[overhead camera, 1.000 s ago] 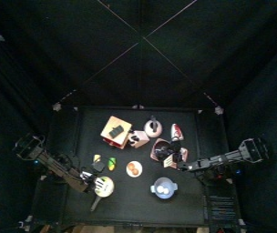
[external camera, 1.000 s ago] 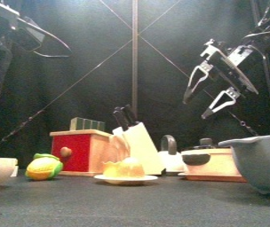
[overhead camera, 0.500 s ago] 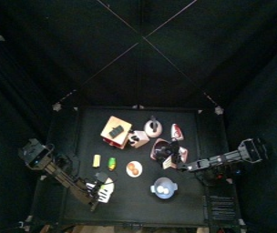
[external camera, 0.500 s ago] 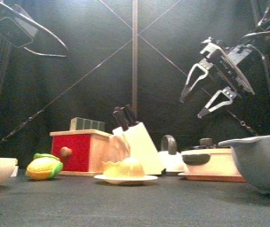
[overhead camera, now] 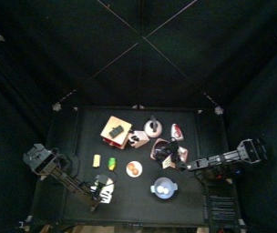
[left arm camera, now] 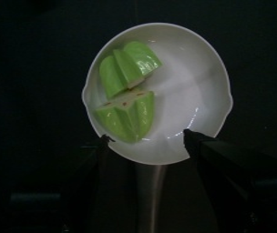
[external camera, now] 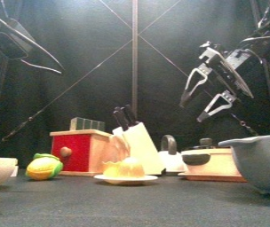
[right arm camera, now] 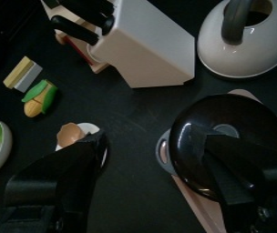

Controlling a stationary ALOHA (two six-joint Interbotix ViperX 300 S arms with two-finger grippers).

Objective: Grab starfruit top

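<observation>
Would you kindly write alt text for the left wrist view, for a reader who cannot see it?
A green starfruit, split into two pieces, lies in a white bowl on a dark table, seen from directly above. The left gripper hangs over the bowl's near rim with its jaws wide open, holding nothing.

The starfruit (left arm camera: 128, 93) is lying in a shallow white bowl (left arm camera: 196, 68) near the table's front left corner, showing as two ridged yellow-green pieces set end to end with a paler cut face between them; from the level front camera it is sitting hidden behind the bowl's rim
</observation>
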